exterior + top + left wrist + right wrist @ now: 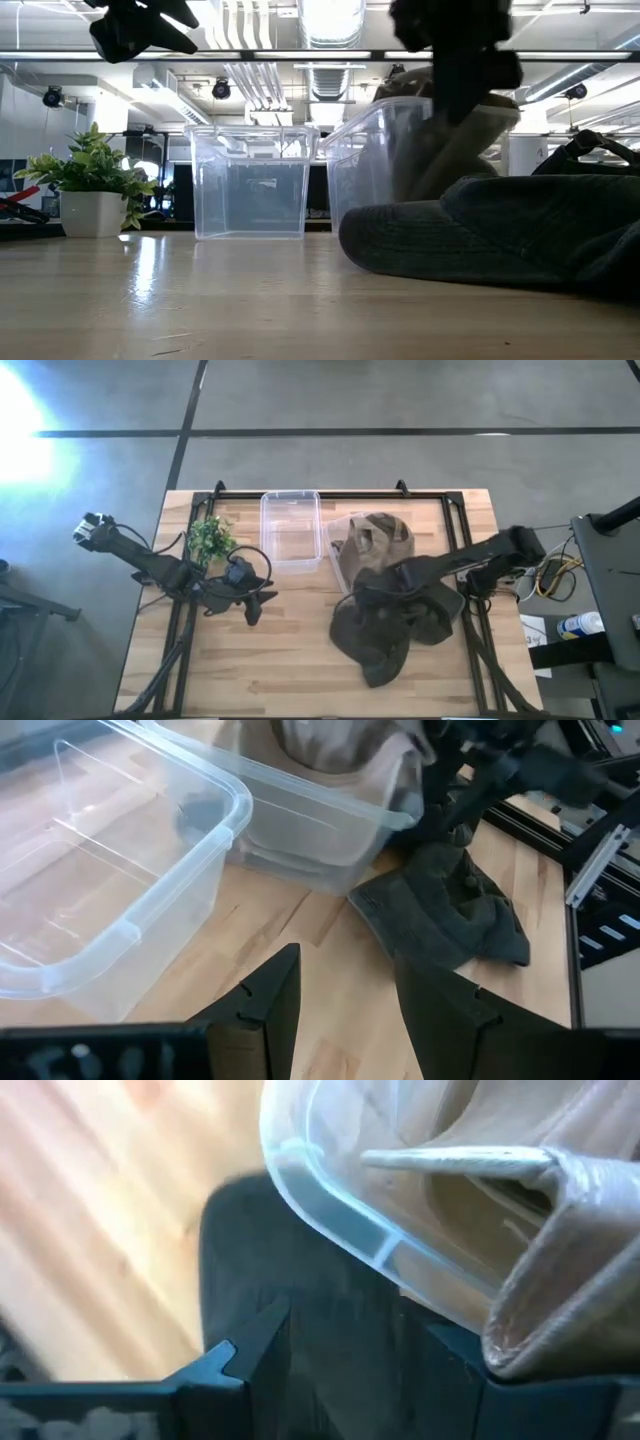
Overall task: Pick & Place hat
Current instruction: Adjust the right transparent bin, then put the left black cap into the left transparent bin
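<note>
Dark green fabric, the hat (385, 628), lay crumpled on the wooden table (290, 650) toward the right side, its edge up against a tilted clear bin (345, 535) stuffed with tan hats (380, 545). From the low view the dark hat (500, 240) sat flat on the tabletop in front of that tilted bin (365, 160). Right gripper (368, 598) was over the dark hat where it met the tan pile; its wrist view showed the fingers (250, 1350) parted, with dark cloth between them and the bin's clear rim (330, 1200) just ahead. Could not tell whether the cloth was pinched. Left gripper (255, 605) hung above bare wood, well apart from the hat, fingers (275, 995) spread and holding nothing. An empty clear bin (290, 530) stood upright between the tilted one and a small potted plant (210, 538).
</note>
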Controlling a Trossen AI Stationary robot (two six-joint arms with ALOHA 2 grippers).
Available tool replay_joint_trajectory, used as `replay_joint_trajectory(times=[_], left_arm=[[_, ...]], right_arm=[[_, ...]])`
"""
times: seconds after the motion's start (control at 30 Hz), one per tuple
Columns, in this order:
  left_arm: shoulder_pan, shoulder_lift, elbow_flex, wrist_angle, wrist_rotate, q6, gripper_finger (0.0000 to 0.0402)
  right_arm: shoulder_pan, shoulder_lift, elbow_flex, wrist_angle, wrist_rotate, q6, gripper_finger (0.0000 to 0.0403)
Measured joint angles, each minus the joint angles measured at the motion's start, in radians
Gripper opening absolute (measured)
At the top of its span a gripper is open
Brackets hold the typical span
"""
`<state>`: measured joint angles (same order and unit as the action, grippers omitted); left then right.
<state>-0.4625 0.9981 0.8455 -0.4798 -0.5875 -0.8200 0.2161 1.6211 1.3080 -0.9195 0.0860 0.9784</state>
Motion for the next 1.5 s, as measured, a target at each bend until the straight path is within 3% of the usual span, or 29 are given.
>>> replay_joint_trajectory(times=[0.27,0.33,0.43,0.57,0.67,0.73,1.0,1.27,1.5], left_arm=[[0.000,0.000,0.000,0.000,0.023,-0.017,0.0156],[0.000,0.000,0.000,0.000,0.024,-0.021,0.0156],[-0.002,0.000,0.000,0.000,0.024,-0.024,0.0156],[-0.002,0.000,0.000,0.000,0.024,-0.024,0.0156],[-0.002,0.000,-0.001,0.000,0.024,-0.012,0.0156],[-0.002,0.000,-0.001,0.000,0.024,-0.007,0.0156],[-0.001,0.000,-0.010,0.002,0.024,-0.018,0.0156],[-0.036,0.001,-0.070,-0.001,0.187,-0.191,0.0156],[-0.111,0.001,-0.166,0.044,0.125,-0.364,0.0156]], right_arm=[[-0.088,0.063,0.040,0.180,0.216,-0.016,0.0170],[-0.095,0.052,0.049,0.178,0.221,-0.042,0.0171],[-0.103,0.028,0.051,0.146,0.089,-0.130,0.0171],[-0.045,-0.032,0.049,0.101,-0.228,-0.297,0.0171],[0.031,-0.047,0.042,0.054,-0.447,-0.269,0.0169],[0.083,-0.040,0.025,0.042,-0.485,-0.224,0.0166],[0.193,0.124,-0.057,0.106,-0.396,-0.210,0.0152],[0.210,0.292,-0.032,0.199,-0.072,-0.268,0.0139],[0.204,0.353,0.018,0.548,-0.066,-0.542,0.0137]])
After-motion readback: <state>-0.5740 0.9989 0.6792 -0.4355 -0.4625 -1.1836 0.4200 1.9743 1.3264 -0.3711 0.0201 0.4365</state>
